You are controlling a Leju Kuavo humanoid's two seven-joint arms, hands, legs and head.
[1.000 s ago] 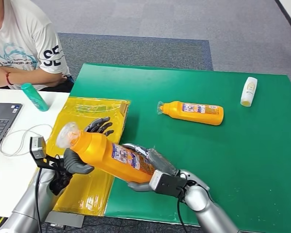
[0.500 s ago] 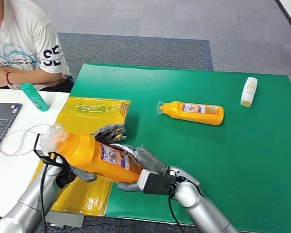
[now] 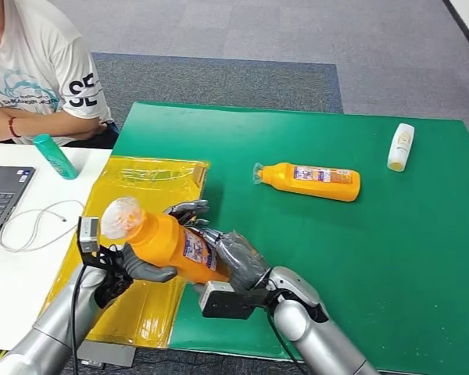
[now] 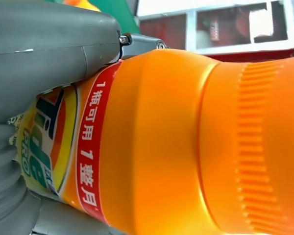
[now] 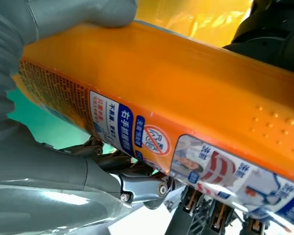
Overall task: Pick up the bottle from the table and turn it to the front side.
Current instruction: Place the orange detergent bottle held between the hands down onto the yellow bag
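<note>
I hold the bottle point(image 3: 172, 244) off the table point(image 3: 350, 258), over the edge of the yellow bag point(image 3: 139, 308). My left hand point(image 3: 139, 267) grips its neck end; my right hand point(image 3: 235, 262) wraps its base, fingers closed on it. Cap end points left.

Held bottle point(image 3: 167, 241) above the table's point(image 3: 397, 258) front-left, second bottle point(image 3: 309, 180) lying behind

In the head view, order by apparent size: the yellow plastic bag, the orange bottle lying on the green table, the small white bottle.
1. Yellow plastic bag
2. Orange bottle lying on the green table
3. Small white bottle; it lies farther away, yet looks clearly smallest.
</note>
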